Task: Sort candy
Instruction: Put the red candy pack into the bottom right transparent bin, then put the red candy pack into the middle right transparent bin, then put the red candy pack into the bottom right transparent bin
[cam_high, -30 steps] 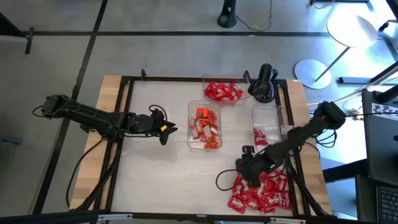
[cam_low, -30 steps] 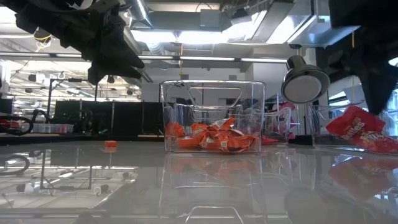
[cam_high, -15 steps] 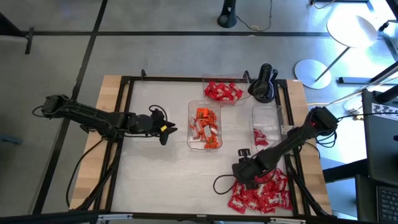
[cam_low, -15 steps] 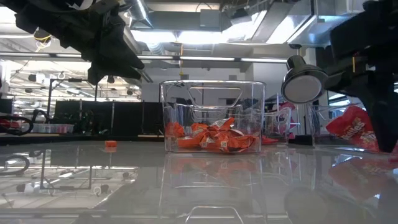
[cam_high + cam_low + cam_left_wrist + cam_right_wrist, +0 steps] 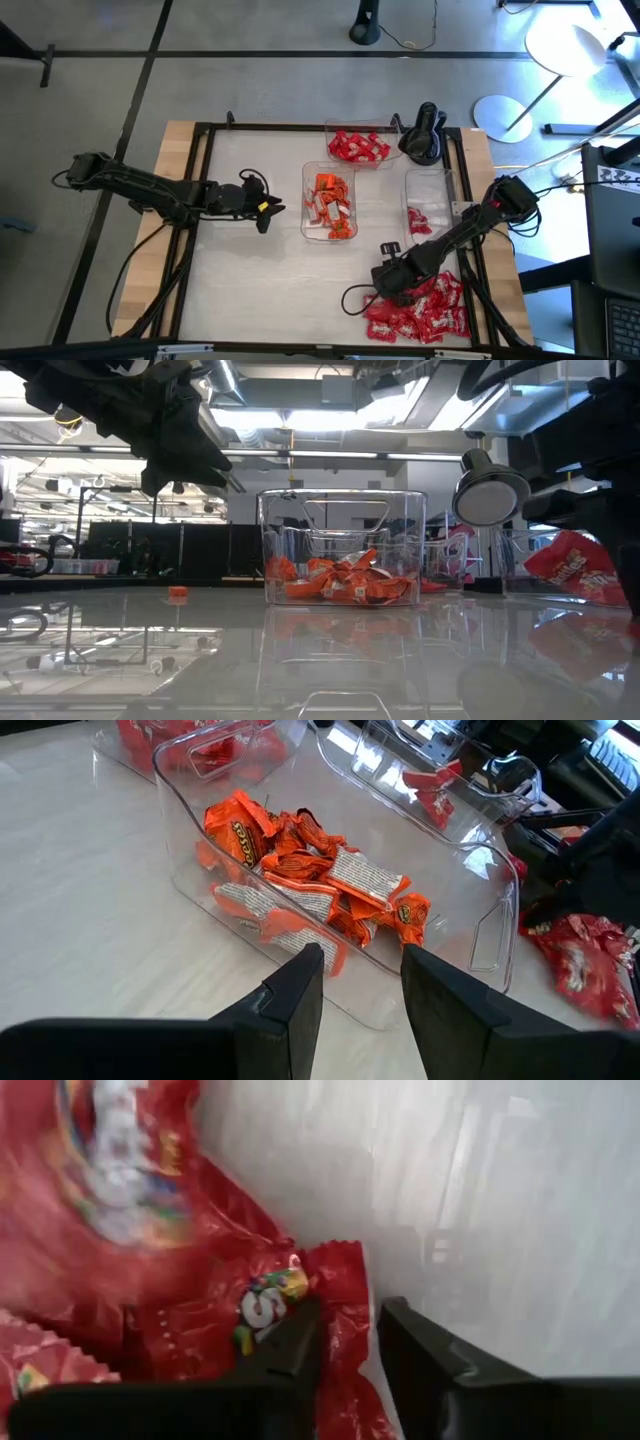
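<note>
Change since the earlier frames: the right gripper [image 5: 385, 292] has travelled from just beside the loose pile down onto its back-left edge, and its fingers have drawn closer; the left arm has not shifted.

Right gripper: low on the table, fingers [image 5: 290, 1342] nearly together around the edge of a red Skittles packet [image 5: 300, 1305] at the rim of the pile; whether the packet is actually pinched cannot be told.

Left gripper [image 5: 360, 985]: hovering above the table just left of the middle tray, fingers parted, empty.

Loose candy pile [image 5: 420, 310]: red packets heaped on the table at the front right.

Middle tray [image 5: 307, 205]: clear plastic, centre of the table, holding orange Reese's packets [image 5: 300, 870].

Back tray [image 5: 330, 132]: clear, behind the middle tray, holding red packets [image 5: 358, 147].

Right tray [image 5: 412, 182]: clear, right of the middle tray, with a few red packets [image 5: 418, 222].

Table [image 5: 250, 290]: pale top, black frame.
</note>
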You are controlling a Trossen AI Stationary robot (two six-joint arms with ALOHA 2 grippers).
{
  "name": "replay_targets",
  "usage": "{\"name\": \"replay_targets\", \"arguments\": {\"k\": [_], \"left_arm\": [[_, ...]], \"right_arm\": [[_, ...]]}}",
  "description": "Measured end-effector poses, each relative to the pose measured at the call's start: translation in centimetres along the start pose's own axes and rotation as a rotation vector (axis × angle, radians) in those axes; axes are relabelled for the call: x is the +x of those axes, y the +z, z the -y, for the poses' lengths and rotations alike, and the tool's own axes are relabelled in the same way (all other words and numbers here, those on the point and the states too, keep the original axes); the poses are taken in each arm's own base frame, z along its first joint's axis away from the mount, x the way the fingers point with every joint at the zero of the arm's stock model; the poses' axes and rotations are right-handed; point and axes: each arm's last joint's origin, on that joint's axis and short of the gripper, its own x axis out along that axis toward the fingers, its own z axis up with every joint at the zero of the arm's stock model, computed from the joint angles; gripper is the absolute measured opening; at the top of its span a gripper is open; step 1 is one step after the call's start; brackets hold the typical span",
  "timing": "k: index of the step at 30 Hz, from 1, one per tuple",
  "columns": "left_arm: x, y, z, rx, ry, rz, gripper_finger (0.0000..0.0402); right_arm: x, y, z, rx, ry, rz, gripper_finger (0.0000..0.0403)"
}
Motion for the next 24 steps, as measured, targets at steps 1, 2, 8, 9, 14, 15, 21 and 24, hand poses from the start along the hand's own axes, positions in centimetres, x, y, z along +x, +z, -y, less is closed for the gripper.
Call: {"name": "replay_targets", "arguments": {"k": [1, 2, 8, 9, 14, 15, 21, 24], "left_arm": [[0.0, 0.0, 0.0, 0.0, 0.0, 0.0, 0.0127], [0.0, 0.0, 0.0, 0.0, 0.0, 0.0, 0.0127], [0.0, 0.0, 0.0, 0.0, 0.0, 0.0, 0.0127], [0.0, 0.0, 0.0, 0.0, 0.0, 0.0, 0.0127], [0.0, 0.0, 0.0, 0.0, 0.0, 0.0, 0.0127], [0.0, 0.0, 0.0, 0.0, 0.0, 0.0, 0.0127], [0.0, 0.0, 0.0, 0.0, 0.0, 0.0, 0.0127], [0.0, 0.0, 0.0, 0.0, 0.0, 0.0, 0.0127]], "right_arm": [[0.0, 0.0, 0.1, 0.002, -0.002, 0.001, 0.0082], [0.0, 0.1, 0.2, 0.006, -0.004, 0.001, 0.0065], [0.1, 0.1, 0.4, 0.013, -0.014, 0.001, 0.001], [0.1, 0.1, 0.5, 0.012, -0.024, 0.004, 0.0011], [-0.7, 0.1, 0.5, 0.014, -0.056, 0.033, 0.0003], [-1.0, 0.1, 0.6, 0.017, -0.072, 0.034, 0.0003], [-4.2, 0.3, 1.1, 0.025, -0.17, 0.113, 0.0001], [-5.2, 0.3, 1.5, 0.04, -0.189, 0.141, 0.0001]]}}
